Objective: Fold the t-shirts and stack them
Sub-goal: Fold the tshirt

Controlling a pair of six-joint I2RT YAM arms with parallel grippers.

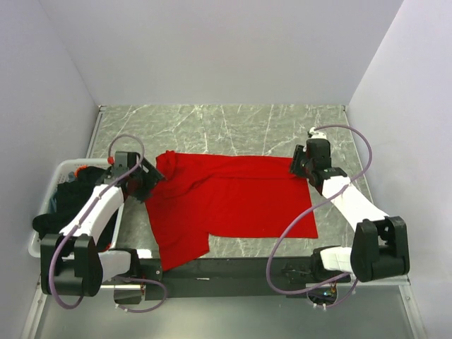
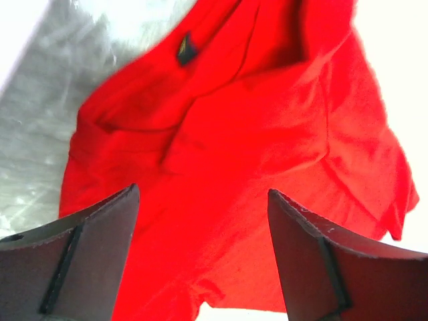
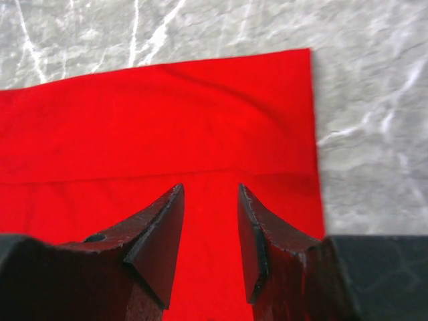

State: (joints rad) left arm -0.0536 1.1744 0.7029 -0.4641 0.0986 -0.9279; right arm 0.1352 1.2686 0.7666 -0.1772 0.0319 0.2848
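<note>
We are reckoning the red shirt [image 1: 240, 201] light and limp, best pinched at corners, both jaws gaping empty.

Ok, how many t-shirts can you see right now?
1 for sure: the red t-shirt spread on the table. The dark cloth heaped in the white basket at the left may be more shirts; how many can't be told.

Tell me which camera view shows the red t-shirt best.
The top external view: it shows nearly the whole red t-shirt spread on the table. The left wrist view shows only its rumpled collar end with the neck label; the right wrist view shows only a flat, straight-edged corner.
</note>
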